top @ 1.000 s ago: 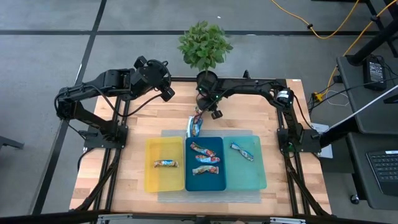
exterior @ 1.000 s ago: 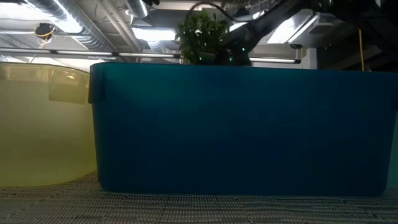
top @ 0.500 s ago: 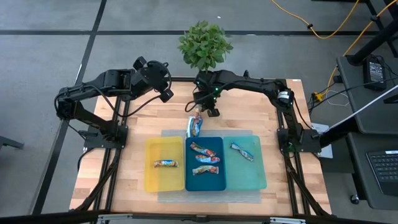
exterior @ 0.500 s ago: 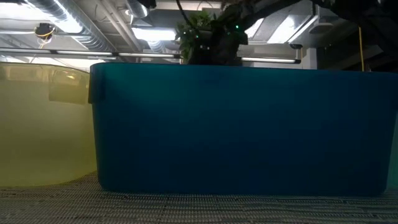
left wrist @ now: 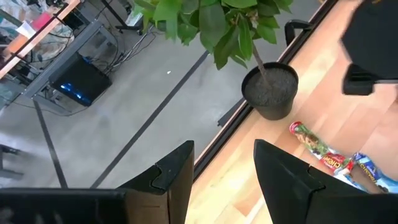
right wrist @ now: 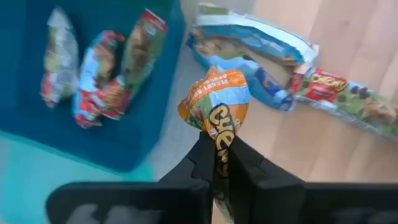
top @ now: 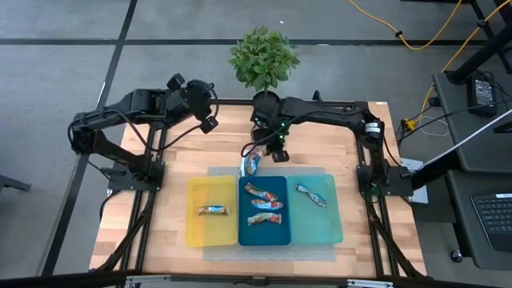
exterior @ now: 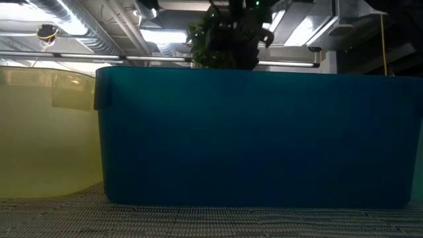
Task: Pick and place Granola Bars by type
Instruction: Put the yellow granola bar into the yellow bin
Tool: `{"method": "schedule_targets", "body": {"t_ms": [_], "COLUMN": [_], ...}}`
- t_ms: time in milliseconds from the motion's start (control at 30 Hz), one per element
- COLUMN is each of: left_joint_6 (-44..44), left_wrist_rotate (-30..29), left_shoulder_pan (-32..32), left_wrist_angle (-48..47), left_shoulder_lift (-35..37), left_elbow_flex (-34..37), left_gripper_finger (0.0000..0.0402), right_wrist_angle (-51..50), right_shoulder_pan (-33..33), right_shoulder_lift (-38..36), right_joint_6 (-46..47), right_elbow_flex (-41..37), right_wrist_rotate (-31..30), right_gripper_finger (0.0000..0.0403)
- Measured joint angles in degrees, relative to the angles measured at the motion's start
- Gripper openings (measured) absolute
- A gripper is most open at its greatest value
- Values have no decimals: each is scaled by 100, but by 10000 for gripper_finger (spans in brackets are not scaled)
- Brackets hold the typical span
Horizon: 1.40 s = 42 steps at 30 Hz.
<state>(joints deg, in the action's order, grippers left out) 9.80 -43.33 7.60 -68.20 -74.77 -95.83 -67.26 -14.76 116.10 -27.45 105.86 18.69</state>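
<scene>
Your right gripper (right wrist: pixel 217 163) has its two fingers pressed together on the end of an orange-wrapped granola bar (right wrist: pixel 214 109), so the bar stands out in front of the fingers and hangs free above the wood. In the high view this gripper (top: pixel 277 152) is above the table just behind the dark blue tray (top: pixel 264 210), near the few bars that are not yet sorted: two blue-wrapped bars lie side by side on the table there, and a red-and-green one lies end to end with them. You hold the bar by one end only, probably so it can drop cleanly into its tray. Three bars already lie in the dark blue tray, one in the yellow tray (top: pixel 210 192) and one in the teal tray (top: pixel 320 220). Your left gripper (left wrist: pixel 221 171) waits, partly open and holding nothing, over the table's far left part, near the potted plant (top: pixel 263 60).
</scene>
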Motion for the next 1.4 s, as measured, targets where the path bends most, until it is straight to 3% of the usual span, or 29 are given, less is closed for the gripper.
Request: {"method": "schedule_targets", "body": {"t_ms": [400, 667, 1033, 1267, 1400], "left_joint_6": [168, 166, 238, 317, 304], "left_wrist_rotate": [664, 683, 728, 772, 1153], "left_shoulder_pan": [-48, -241, -427, -516, -535], "left_wrist_angle": [-334, -396, -324, -186, 489], "left_shoulder_lift": [327, 526, 542, 463, 460], "left_elbow_flex": [0, 0, 0, 0, 278], "left_gripper_finger": [159, 159, 159, 159, 159], "right_wrist_angle": [-240, 1078, 2944, 3217, 3449], "right_shoulder_pan": [835, 1714, 2059, 2054, 2057], "right_shoulder_lift": [-893, -1790, -2027, -2131, -2394], "right_joint_6": [1514, 2553, 2513, 2124, 2104], "right_elbow_flex": [-739, -1336, -1085, -907, -905], "right_wrist_rotate": [-20, -544, -868, -1821, -2401], "right_gripper_finger": [25, 31, 23, 33, 23]}}
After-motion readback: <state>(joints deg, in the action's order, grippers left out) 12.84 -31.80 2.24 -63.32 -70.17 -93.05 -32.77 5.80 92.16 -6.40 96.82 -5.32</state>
